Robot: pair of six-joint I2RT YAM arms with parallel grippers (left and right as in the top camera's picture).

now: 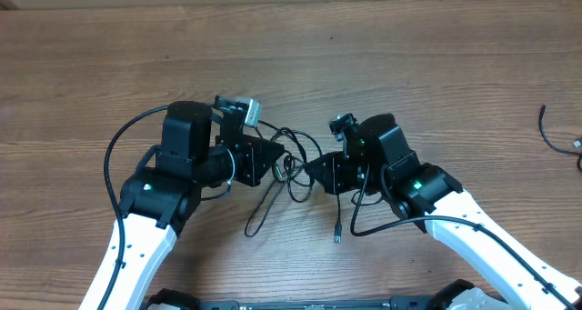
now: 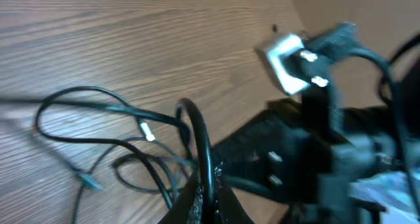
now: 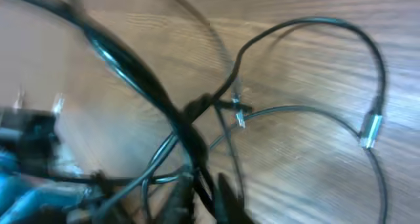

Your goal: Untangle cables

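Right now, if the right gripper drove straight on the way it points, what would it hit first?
The knot of thin black cables at the right gripper's jaws; beyond that, probably the table top, though depth is unclear.

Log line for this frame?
phase: untangling | left gripper: shut on cables | right gripper: shut on same tangle | state: knot between both grippers, not yet separated, loose ends on table

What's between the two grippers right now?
The tangled cables: in the overhead view their loops fill the gap between the left gripper and the right gripper.
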